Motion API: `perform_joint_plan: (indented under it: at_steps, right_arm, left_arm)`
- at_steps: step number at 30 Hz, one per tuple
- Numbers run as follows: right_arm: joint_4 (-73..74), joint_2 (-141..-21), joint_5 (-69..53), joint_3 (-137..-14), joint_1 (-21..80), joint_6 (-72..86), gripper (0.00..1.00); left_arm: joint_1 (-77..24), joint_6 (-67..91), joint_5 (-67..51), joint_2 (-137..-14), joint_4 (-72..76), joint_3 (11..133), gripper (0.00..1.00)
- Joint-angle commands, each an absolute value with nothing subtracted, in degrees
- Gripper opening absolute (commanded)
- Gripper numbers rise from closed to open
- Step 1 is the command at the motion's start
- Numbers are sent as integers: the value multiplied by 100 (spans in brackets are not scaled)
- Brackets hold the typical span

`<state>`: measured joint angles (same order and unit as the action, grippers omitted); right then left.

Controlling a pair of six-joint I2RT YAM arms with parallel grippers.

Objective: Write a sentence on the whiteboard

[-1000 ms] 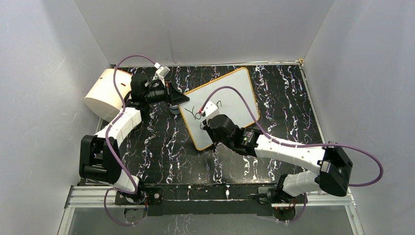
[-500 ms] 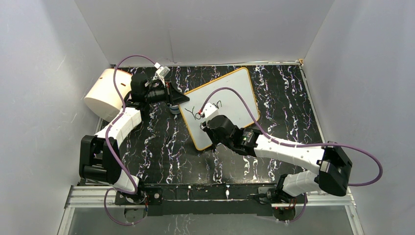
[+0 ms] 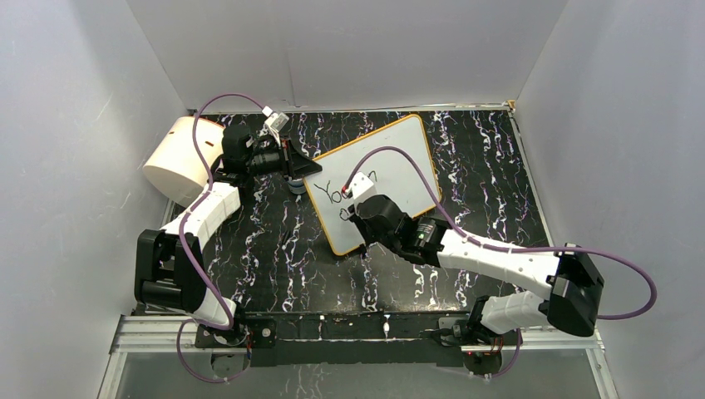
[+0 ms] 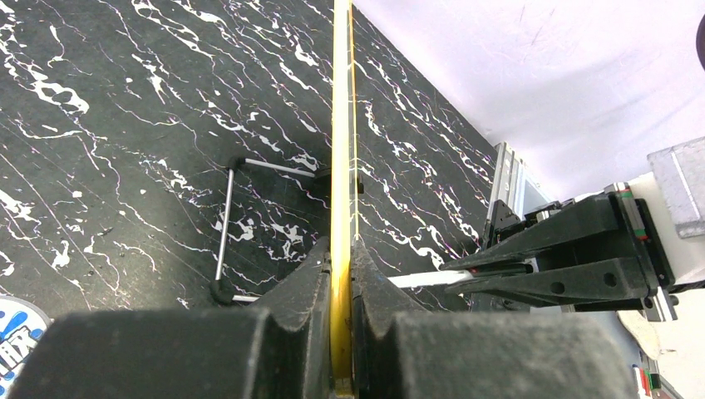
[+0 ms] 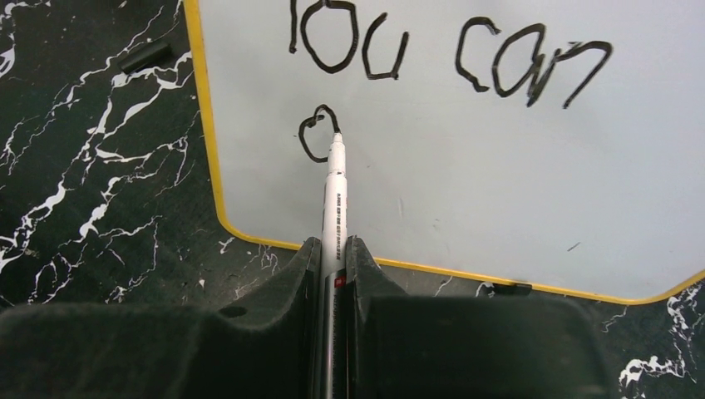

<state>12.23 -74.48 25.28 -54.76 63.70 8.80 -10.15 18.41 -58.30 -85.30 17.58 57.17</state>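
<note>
- My right gripper (image 5: 332, 249) is clamped on a white marker (image 5: 336, 195). The two fingers press its barrel from both sides, and the marker points straight away from the wrist.
- The black tip of the marker touches the whiteboard (image 5: 499, 199) at the upper right of a small round loop, like an "o", which begins a second line.
- The sentence (image 5: 449, 62) is only partly there. In the right wrist view I read "You can" in black strokes on the first line, with the loop just under the "You".
- The loop is near the yellow rim, at the rounded corner of the board closest to this wrist.
- My left gripper (image 4: 341, 258) is closed on the rim of the same board. In the left wrist view the yellow edge goes between the two fingers, and I see the board only edge-on.
- A thin wire stand (image 4: 224, 224) lies on the table just beside that edge.
- From above, the board sits turned at an angle on the black marbled table (image 3: 490, 191), toward the far side, with one arm at each side of it.
- A cream cylinder (image 3: 176, 160) is at the far left, behind the left arm and well apart from the board.
</note>
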Motion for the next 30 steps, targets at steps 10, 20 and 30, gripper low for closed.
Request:
perform_joint_plan:
  at_steps: [10, 20, 30]
  right_arm:
    - [1010, -7279, 2919, -5595, 6328, 836, 0]
    - [752, -7380, 2817, -5634, 6319, 775, 0]
    - [588, -7461, 2896, -5660, 6308, 727, 0]
  left_arm:
    - [-1206, 1565, -5915, -8578, 1125, 5561, 0]
    - [-1213, 1556, -5904, -8573, 1116, 5563, 0]
    - [-1213, 1548, -5915, -8561, 1109, 5559, 0]
